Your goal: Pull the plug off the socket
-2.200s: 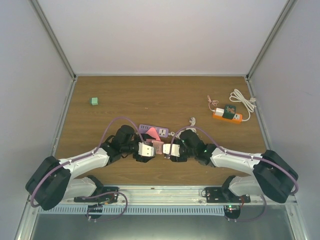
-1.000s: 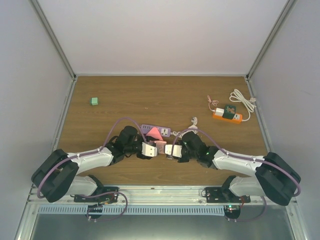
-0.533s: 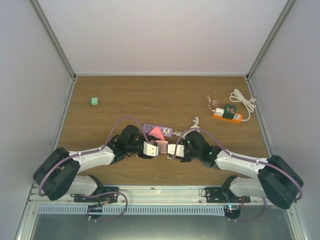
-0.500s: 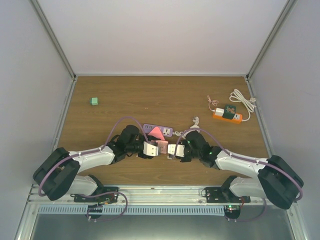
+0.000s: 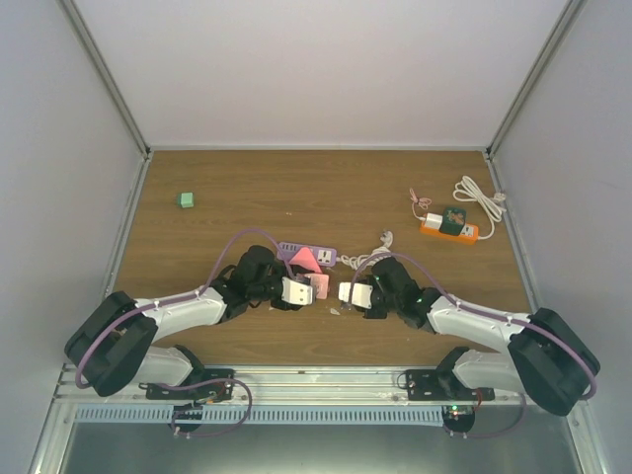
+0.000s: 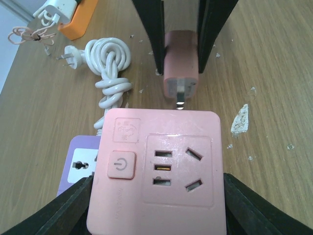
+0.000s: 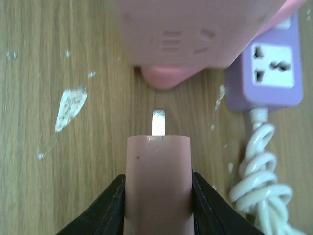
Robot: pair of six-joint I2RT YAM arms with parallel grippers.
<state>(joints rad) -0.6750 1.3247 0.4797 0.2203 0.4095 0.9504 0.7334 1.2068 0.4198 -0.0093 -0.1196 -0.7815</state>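
My left gripper [image 6: 156,200] is shut on a pink square socket block [image 6: 161,166] with a power button; its holes are bare. My right gripper [image 7: 157,196] is shut on a pink plug [image 7: 157,181], whose metal prong points at the block across a short gap. The plug also shows in the left wrist view [image 6: 181,68]. In the top view both grippers, left [image 5: 314,288] and right [image 5: 338,293], face each other at the table's middle front. An orange socket block [image 5: 449,229] with a plug in it lies at the back right, far from both grippers.
A purple power strip [image 5: 296,253] lies just behind the grippers, its coiled white cord [image 6: 110,58] beside it. A second white cord [image 5: 479,197] lies by the orange block. A small green cube [image 5: 186,199] sits at the back left. White flecks dot the wood.
The pink plug has come out of the pink socket block. My right gripper moved right with it, opening a gap. My left gripper held the block nearly still.
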